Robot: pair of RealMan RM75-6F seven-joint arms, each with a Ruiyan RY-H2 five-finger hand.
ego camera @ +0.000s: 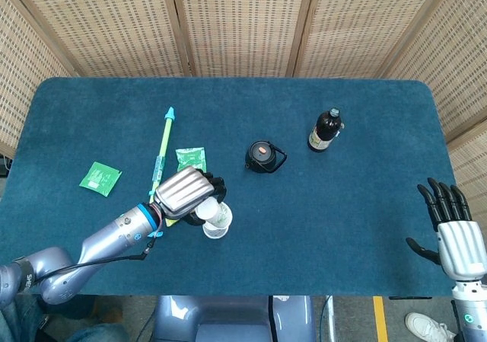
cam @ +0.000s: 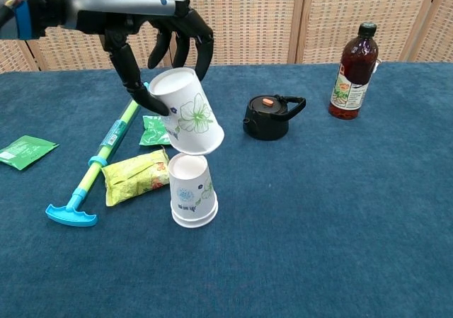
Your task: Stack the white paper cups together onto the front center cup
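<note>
Left hand (cam: pixel 152 31) grips a tilted upside-down paper cup (cam: pixel 187 116) just above the front center cup (cam: pixel 191 189); lowering it askew risks toppling both, while right hand (ego camera: pixel 455 231) idles, fingers apart.

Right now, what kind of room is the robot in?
Probably a lab or demo corner: a table with blue cloth, wicker screens behind it, and odd items laid out like a bottle and cups.

This is looking like a staged robot test area rather than a home: a worktop (ego camera: pixel 365 167) wearing dark blue carpet-like cloth is standing before folding woven screens (ego camera: pixel 236 22) that are closing off the background, and a bare floor with a yellow line (ego camera: pixel 378 319) is showing below.
</note>
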